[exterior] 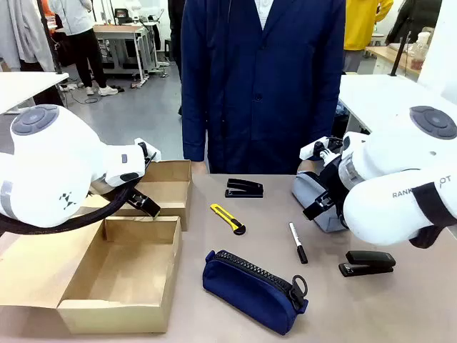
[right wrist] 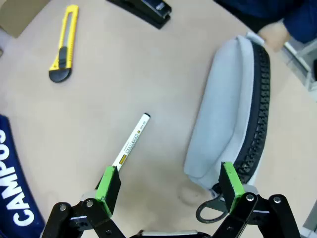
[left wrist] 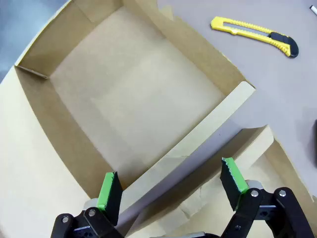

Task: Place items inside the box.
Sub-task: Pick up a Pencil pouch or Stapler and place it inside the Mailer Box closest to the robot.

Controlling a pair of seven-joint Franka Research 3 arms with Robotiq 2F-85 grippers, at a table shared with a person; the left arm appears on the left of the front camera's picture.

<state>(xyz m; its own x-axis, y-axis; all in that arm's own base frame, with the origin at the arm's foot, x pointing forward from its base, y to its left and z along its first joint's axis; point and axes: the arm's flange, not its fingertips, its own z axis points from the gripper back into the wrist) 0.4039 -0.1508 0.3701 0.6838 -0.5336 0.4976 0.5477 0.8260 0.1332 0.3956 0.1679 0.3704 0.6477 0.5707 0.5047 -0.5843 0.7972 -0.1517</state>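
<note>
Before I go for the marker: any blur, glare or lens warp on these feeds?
Front view: even light, table sharp, soft shadow under the navy pouch. Left wrist view: wide angle bows the box walls, no glare. Right wrist view: marker crisp, no glare, mild warp toward the edges.

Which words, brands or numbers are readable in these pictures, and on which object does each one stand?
"CAMPOS": white letters on the navy pouch, standing sideways in the right wrist view.
"RANK" and "OT": dark letters, cut off, on the white shell of the right arm in the front view.
Small print on the white barrel of the marker: too small to read.
</note>
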